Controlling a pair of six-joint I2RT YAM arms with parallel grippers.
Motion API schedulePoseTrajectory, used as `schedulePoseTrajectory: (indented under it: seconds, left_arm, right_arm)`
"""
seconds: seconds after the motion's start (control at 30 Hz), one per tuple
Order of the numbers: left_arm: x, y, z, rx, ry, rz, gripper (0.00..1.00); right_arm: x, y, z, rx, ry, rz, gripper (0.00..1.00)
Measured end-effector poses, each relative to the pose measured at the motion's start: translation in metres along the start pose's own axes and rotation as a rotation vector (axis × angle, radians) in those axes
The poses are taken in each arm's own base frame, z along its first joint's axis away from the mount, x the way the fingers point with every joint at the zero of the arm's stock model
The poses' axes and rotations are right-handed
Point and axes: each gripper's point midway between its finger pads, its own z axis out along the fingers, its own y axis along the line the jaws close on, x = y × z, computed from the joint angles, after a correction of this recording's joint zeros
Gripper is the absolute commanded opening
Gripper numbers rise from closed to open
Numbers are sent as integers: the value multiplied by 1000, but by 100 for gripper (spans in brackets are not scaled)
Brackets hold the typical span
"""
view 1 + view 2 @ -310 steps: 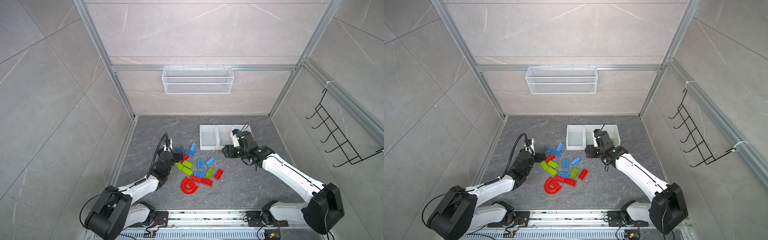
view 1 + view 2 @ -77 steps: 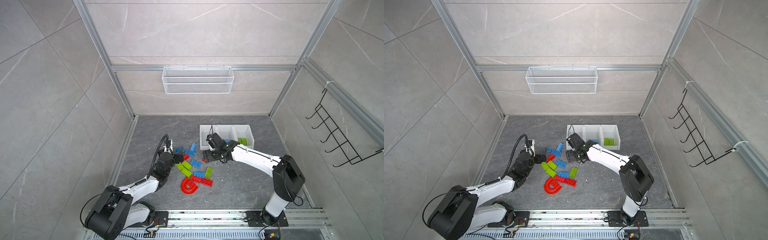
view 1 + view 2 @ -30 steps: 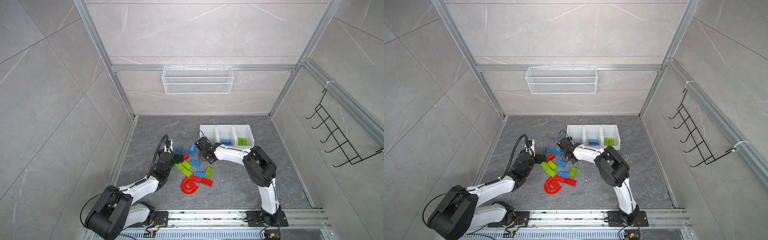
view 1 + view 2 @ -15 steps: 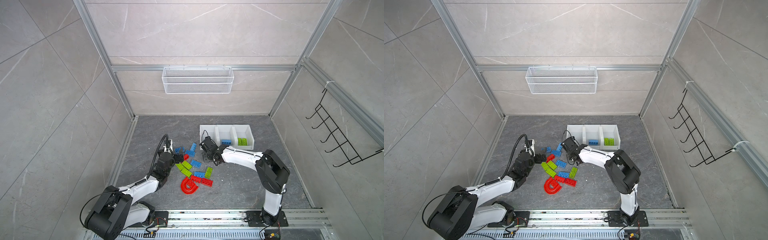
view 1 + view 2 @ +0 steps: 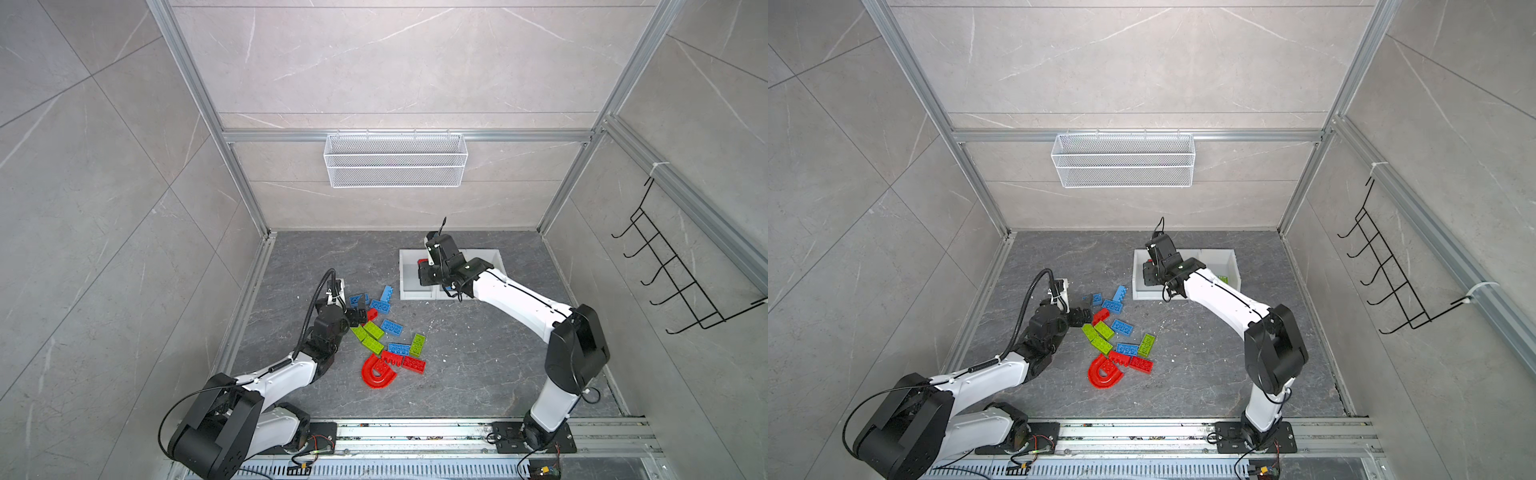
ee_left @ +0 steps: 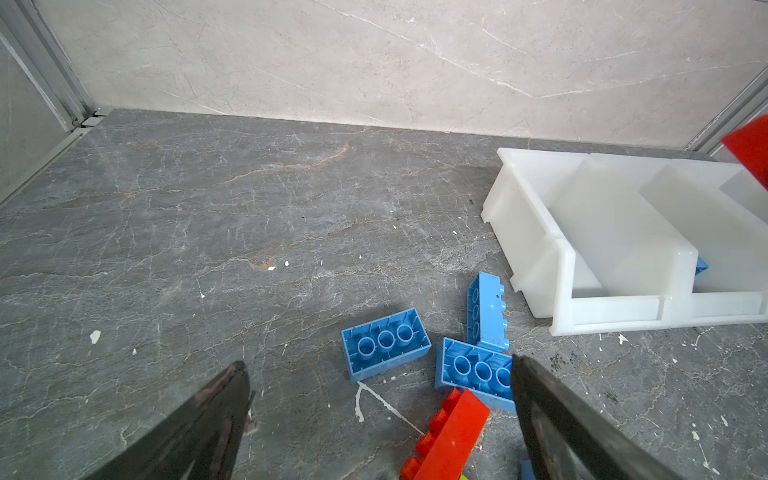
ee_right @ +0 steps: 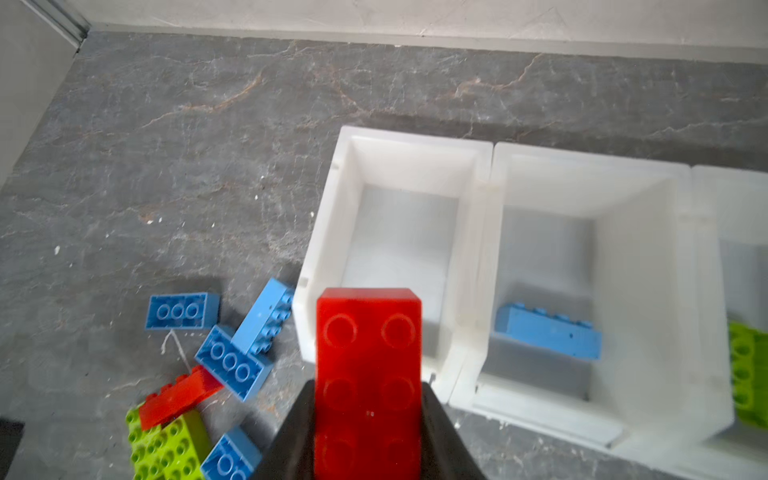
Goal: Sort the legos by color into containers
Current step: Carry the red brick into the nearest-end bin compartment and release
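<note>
Right tool (image 7: 368, 388) clamps a red brick (image 7: 368, 332) above the near wall of the empty end bin (image 7: 332, 216). Released here, it could clip that rim and tumble onto the desk. Left tool (image 6: 376, 363) gapes beside the pile (image 5: 372, 330).

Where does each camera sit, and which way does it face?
Top views: high above the arm bases, looking down at the table; both arms show, left gripper by the loose legos, right gripper over the containers.
Left wrist: on the left arm, looking across the table toward the containers; its open fingers show.
Right wrist: on the right arm, looking down into the containers; its fingers and the held red brick show.
Shared: both wrist views show blue bricks beside the containers.
</note>
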Motion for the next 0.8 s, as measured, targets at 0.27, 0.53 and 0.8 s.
schedulePoseTrajectory:
  seconds: [0.27,0.53,0.8]
  left_arm:
    - [1,1,-1,-3,-2,0,100]
    - [1,2,-2,-8,-2,0,100]
    - [1,3,-2,-10,-2,0,100]
  right_arm:
    - [11,0,55,17,74,-46,24]
    - [27,-4,80,33,135,-50,36]
    - [30,-6,82,41,158,-53,67]
